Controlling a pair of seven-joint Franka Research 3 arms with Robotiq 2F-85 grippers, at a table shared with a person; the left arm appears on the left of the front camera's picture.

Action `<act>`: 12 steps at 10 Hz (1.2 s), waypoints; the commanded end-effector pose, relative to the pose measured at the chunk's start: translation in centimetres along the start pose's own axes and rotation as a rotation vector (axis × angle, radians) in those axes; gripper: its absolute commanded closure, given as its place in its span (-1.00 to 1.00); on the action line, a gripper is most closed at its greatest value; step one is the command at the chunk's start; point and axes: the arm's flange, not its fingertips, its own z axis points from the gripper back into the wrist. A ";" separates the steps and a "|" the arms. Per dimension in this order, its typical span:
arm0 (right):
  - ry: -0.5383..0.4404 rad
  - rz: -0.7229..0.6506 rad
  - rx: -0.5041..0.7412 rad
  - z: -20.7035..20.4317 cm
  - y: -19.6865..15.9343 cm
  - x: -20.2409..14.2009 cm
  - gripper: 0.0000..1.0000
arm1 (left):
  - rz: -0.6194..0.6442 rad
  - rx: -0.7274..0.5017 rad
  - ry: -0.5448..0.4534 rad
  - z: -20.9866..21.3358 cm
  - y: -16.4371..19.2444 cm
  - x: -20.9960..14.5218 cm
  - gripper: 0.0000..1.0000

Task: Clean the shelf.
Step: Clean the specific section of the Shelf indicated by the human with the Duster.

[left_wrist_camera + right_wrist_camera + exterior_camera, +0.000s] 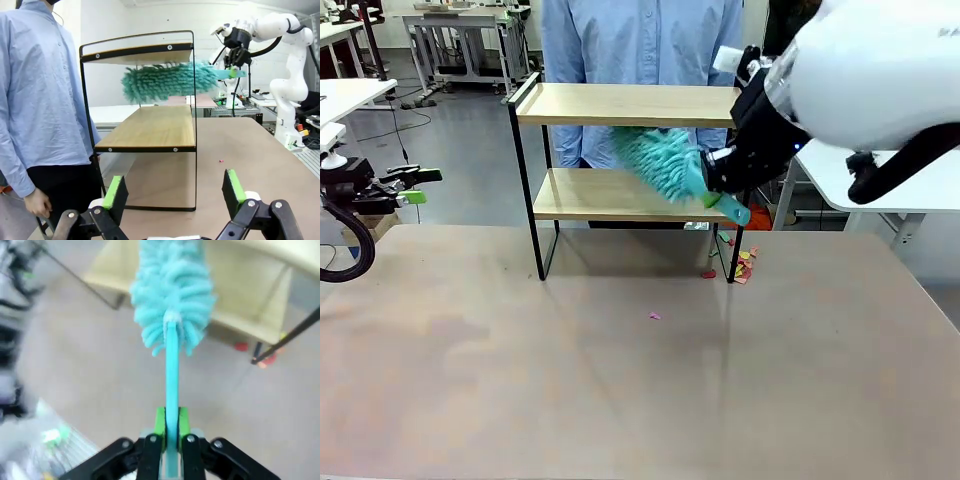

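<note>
We see a pale table (620, 380) carrying the shelf (620, 105) toward its far side, four black legs standing on the tabletop. Small coloured paper scraps (742, 266) lie on the table by the shelf's near right leg, and one pink scrap (655, 316) sits apart, nearer the middle.

Right wrist view is motion-blurred: you can't make out the clutter at its left edge, and the shelf (240, 295) runs off the top. The duster (665, 165) head smears in front view, covering part of the lower board. Scraps (742, 265) by the shelf leg are too small to identify. Right gripper (715, 185) fingertips are visible at the duster handle there.
</note>
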 end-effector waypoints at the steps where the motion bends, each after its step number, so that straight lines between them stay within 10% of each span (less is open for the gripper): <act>1: 0.144 0.226 0.118 0.9 -2.1 -2.0 0.74 | -0.003 -0.002 -0.001 -0.1 -0.3 0.4 -1.00; 5: 0.319 0.614 0.036 4.3 -3.8 -7.1 0.74 | -0.003 -0.002 -0.001 -0.1 -0.3 0.4 -1.00; 12: 0.654 0.683 -0.106 4.2 -11.3 -10.0 0.74 | -0.003 -0.002 -0.001 -0.1 -0.3 0.4 -1.00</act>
